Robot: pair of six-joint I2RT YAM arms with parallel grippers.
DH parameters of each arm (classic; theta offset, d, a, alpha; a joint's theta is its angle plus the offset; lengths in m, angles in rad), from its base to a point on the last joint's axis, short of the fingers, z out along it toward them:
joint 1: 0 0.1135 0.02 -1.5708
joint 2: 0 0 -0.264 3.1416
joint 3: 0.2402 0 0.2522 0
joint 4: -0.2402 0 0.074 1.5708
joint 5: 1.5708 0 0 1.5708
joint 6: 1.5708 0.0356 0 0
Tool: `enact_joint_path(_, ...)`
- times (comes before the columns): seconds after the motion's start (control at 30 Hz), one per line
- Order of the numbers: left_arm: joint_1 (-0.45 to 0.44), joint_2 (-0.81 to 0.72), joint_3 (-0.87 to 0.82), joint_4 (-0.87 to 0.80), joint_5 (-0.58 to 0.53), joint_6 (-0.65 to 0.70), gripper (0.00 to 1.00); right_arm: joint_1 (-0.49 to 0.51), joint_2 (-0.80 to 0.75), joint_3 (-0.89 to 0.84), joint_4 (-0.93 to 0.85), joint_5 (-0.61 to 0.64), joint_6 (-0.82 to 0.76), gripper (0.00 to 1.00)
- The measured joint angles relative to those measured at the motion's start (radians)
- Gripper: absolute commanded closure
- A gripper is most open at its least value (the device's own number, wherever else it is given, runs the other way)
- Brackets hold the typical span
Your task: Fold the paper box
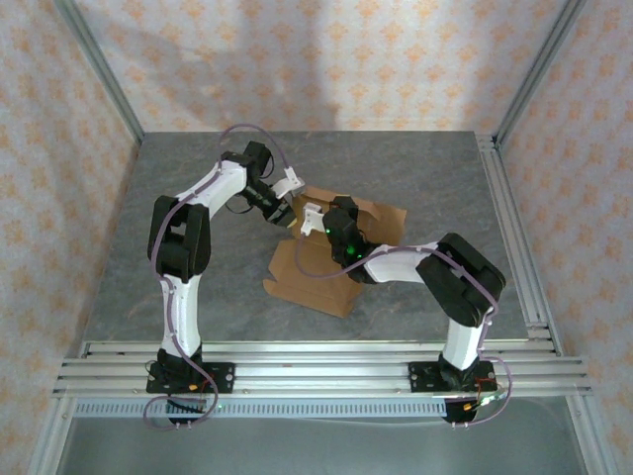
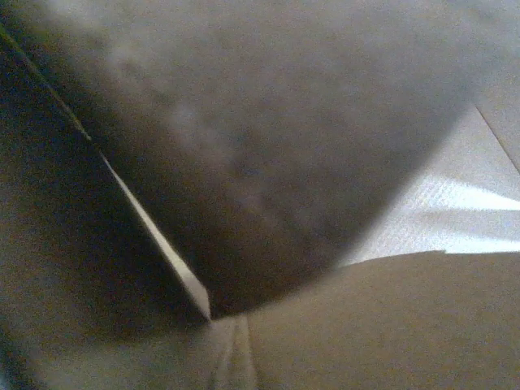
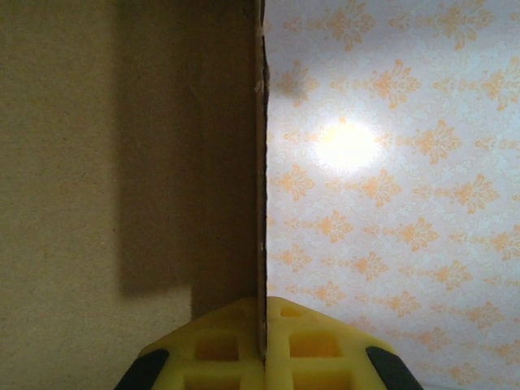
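My right gripper (image 3: pixel 262 345) pinches a panel of the paper box (image 1: pixel 309 275) edge-on, bottom centre. My left gripper (image 1: pixel 286 207), mid-frame by the box, is lost in blur; I cannot tell its spread.

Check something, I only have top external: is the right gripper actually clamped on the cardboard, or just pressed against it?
Observer: Clamped. In the right wrist view the right gripper has its yellow pads closed on the edge of a paper box panel, seen edge-on between them.
Operator: Left gripper gripping too?
Observer: Cannot tell. The left wrist view gives blurred cardboard at close range, with one pale cut edge crossing it.
Operator: What's past the right's panel?
Observer: Patterned wallpaper, with a bright spot on it.
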Motion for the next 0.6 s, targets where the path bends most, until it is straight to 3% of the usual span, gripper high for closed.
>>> enact_joint_path(0.6, -0.011, -0.007, -0.077, 0.203, -0.02, -0.137, 0.63, 0.0, -0.057, 0.002, -0.142, -0.019, 0.143, 1.0)
